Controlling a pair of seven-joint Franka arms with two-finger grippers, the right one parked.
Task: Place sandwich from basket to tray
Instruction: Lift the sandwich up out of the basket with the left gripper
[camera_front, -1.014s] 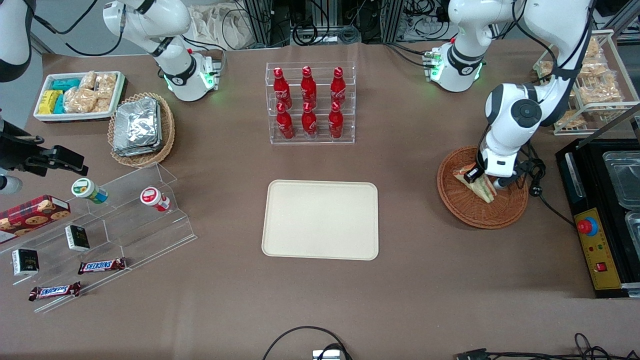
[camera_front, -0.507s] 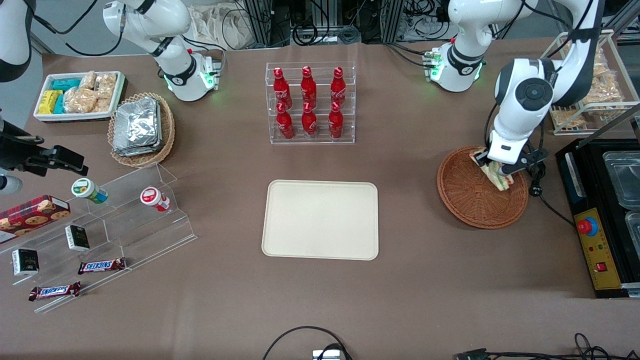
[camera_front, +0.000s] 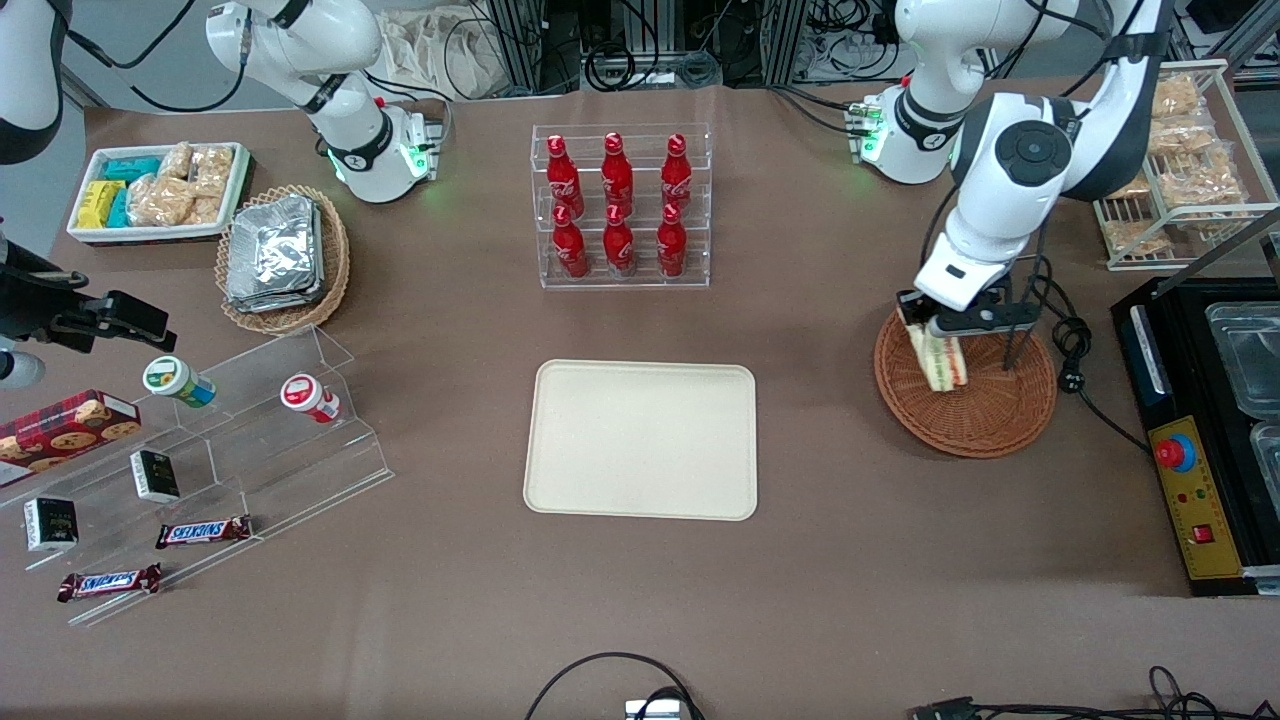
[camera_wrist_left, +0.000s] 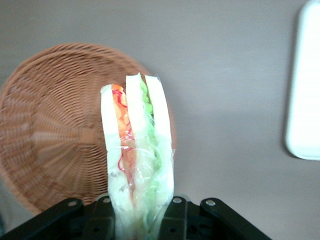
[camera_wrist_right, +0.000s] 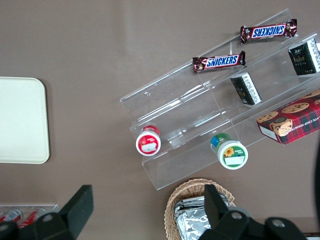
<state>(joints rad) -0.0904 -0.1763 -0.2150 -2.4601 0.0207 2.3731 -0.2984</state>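
I hold the sandwich (camera_front: 941, 358) clamped in my gripper (camera_front: 935, 328), my fingers closed on its bread faces. The wedge hangs clear above the basket (camera_front: 985, 425), over the part of the rim that faces the tray (camera_front: 641, 440), and it touches no wicker. In the front view its layered cut edge points toward five o'clock, away from my wrist.

From my wrist camera the sandwich (camera_wrist_left: 137, 155) stands straight out from my gripper (camera_wrist_left: 140, 212) toward twelve o'clock. It shows three pale bread slices with orange and red filling in one gap and green in the other, all under a clear wrap. The basket (camera_wrist_left: 55, 130) lies below it on the brown table (camera_wrist_left: 225, 60), round and empty. One rounded corner of the tray (camera_wrist_left: 305, 100) shows there too, well apart from the basket.

In the front view the tray lies flat at the middle of the table (camera_front: 820, 560), bare, at about nine o'clock from the basket and well apart from it. The clear rack of red bottles (camera_front: 620, 205) stands at twelve o'clock from the tray, farther from the front camera. A black appliance (camera_front: 1200, 440) sits at three o'clock from the basket, near it, at my end of the table.
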